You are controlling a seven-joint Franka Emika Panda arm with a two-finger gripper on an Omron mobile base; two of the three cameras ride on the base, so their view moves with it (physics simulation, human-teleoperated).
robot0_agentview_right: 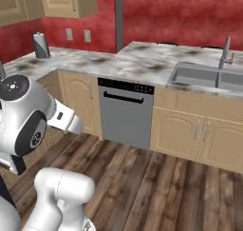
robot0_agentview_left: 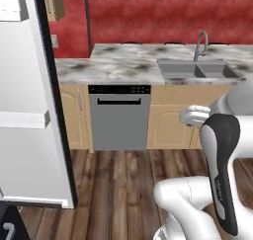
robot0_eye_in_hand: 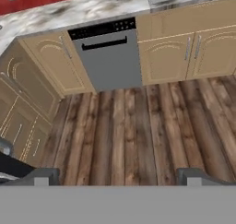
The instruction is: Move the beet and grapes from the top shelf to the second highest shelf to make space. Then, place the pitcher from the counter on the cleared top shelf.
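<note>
The robot's gripper point(robot0_eye_in_hand: 117, 174), its two dark fingertips spread wide with nothing between them, hangs over a bare wooden floor point(robot0_eye_in_hand: 138, 126) in a rendered kitchen, apparently carried folded and idle while the base moves into position. Ahead stands a grey dishwasher point(robot0_eye_in_hand: 110, 57) set among tan cabinets point(robot0_eye_in_hand: 184, 48), under the marble counter point(robot0_agentview_left: 118, 63) that runs past a steel sink point(robot0_agentview_left: 197, 70) and its tap point(robot0_agentview_left: 200, 45). A paper towel roll point(robot0_agentview_right: 42, 45) sits on the far corner of the worktop. The white fridge door point(robot0_agentview_left: 27, 100) stands at the left edge of the left base view. The beet, grapes, shelves and pitcher are out of frame, so the shelf-clearing job looks barely begun.
</note>
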